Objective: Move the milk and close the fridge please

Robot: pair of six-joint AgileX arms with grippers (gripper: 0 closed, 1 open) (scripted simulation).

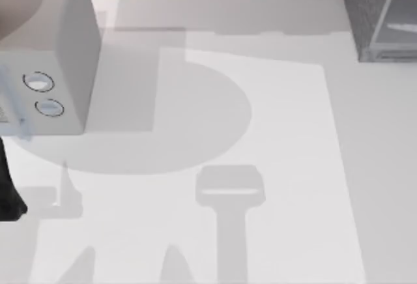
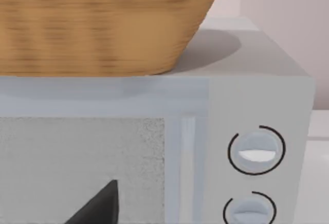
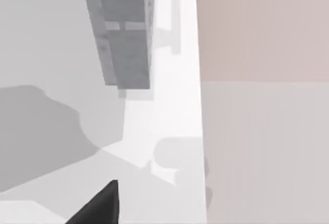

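A white table (image 1: 287,167) seen from above, crossed by broad soft grey shadows, among them one shaped like a boxy head on a stalk near the middle of the near edge.

At the far right corner stands the fridge (image 1: 381,14), a large dark grey speckled cabinet cut off by the edge of the top view, with a paler smooth grey door panel (image 1: 399,17) on its face. The right wrist view looks along the table toward the same fridge (image 3: 123,34), which stands close to the table's edge, beside a pale pink wall (image 3: 262,29).

At the far left stands a pale grey box (image 1: 58,49) with two round dials (image 1: 43,93), one above the other, on its front. In the left wrist view this pale grey box (image 2: 257,95) is seen close up from the front, with a speckled window panel (image 2: 77,167) beside the two dials (image 2: 255,151). A woven tan basket (image 2: 103,23) sits on top of it.

A dark part of the left arm (image 1: 8,193) shows at the left edge of the top view, in front of the pale grey box. A dark fingertip of the left gripper (image 2: 100,206) points toward the window panel, and a dark fingertip of the right gripper (image 3: 100,206) hangs over bare table. I cannot tell how wide either gripper stands
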